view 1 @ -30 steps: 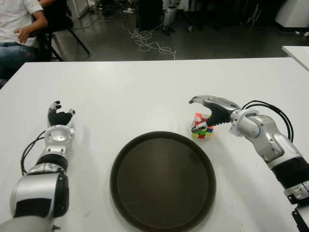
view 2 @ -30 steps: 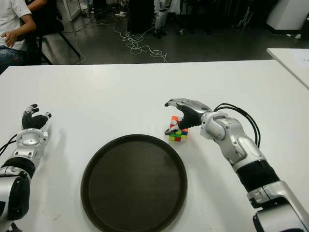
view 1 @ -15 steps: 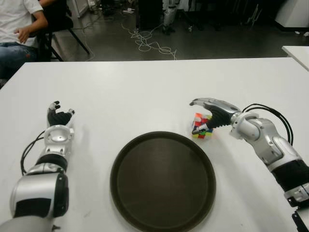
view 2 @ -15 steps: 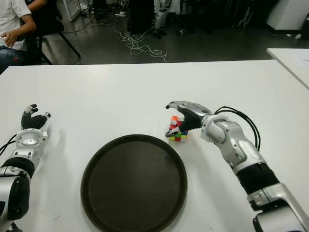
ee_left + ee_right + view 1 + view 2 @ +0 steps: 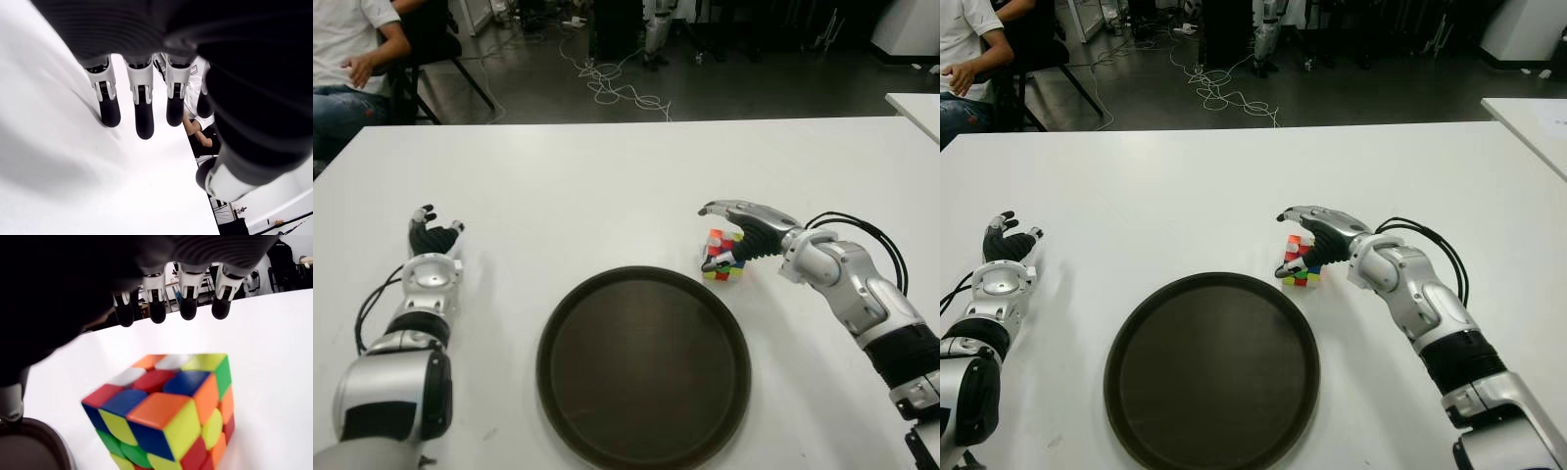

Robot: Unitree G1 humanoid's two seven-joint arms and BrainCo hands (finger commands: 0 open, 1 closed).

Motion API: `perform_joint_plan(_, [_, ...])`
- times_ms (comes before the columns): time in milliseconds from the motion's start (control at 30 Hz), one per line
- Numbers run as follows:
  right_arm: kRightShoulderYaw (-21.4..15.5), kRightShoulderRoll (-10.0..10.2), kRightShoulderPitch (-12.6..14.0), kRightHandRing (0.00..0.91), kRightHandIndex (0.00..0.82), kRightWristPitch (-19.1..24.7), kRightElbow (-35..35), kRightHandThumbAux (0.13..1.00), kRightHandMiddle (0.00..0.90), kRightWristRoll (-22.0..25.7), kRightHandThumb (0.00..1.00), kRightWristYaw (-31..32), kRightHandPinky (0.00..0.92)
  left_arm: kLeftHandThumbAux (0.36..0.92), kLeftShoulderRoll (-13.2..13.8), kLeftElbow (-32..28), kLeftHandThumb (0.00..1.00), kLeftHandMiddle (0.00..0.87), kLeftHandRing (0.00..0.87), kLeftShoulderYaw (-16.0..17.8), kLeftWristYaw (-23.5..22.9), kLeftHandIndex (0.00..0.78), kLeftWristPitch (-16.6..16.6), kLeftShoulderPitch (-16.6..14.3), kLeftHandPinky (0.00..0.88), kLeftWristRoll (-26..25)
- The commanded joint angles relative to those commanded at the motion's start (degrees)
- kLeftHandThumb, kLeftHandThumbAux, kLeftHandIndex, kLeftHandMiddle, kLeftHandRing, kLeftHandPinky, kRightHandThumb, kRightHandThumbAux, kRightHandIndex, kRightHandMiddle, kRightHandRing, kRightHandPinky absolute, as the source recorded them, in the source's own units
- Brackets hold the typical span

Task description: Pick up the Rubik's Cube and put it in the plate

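A seated person (image 5: 352,59) and floor cables (image 5: 617,88) lie beyond the white table (image 5: 607,186)

Rubik's Cube (image 5: 722,257) — just beside plate (image 5: 643,367)

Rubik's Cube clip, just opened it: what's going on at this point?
The robot's right hand is arched over the Rubik's Cube, fingers extended above it and thumb low by its side, not clamped. The cube sits on the white table just beyond the right rim of the dark round plate, which holds nothing. The left hand shows idle at the table's left.
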Motion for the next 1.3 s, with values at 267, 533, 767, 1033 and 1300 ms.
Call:
perform_joint_plan(267, [-0.2,0.4,0.2,0.000,0.000,0.1,0.8,0.464,0.000,0.3,0.000,-0.4,0.000,0.739,0.1,0.0,0.104,0.146,0.158,-0.5,0.4,0.088,0.0,0.0,0.160,0.5])
perform_joint_plan(533, [-0.2,0.8,0.1,0.000,0.000,-1.1,2.9,0.451,0.000,0.3,0.000,-2.4,0.000,0.733,0.2,0.0,0.116,0.145,0.158,-0.4,0.2,0.112,-0.4,0.1,0.168,0.3])
perform_joint_plan(767, [0.1,0.8,0.0,0.000,0.000,-2.1,4.1,0.442,0.000,0.2,0.000,-3.2,0.000,0.735,0.3,0.1,0.117,0.147,0.162,-0.6,0.1,0.111,-0.5,0.2,0.176,0.5])
perform_joint_plan(1033, [0.2,0.8,-0.1,0.000,0.000,-2.4,4.7,0.433,0.000,0.1,0.000,-3.5,0.000,0.740,0.3,0.1,0.118,0.148,0.160,-0.7,0.4,0.108,-0.4,0.2,0.156,0.6])
perform_joint_plan(1300, [-0.2,1.4,0.1,0.000,0.000,-2.7,5.2,0.440,0.000,0.8,0.000,-4.0,0.000,0.736,0.5,0.1,0.115,0.138,0.148,-0.8,0.2,0.082,0.0,0.1,0.150,0.6])
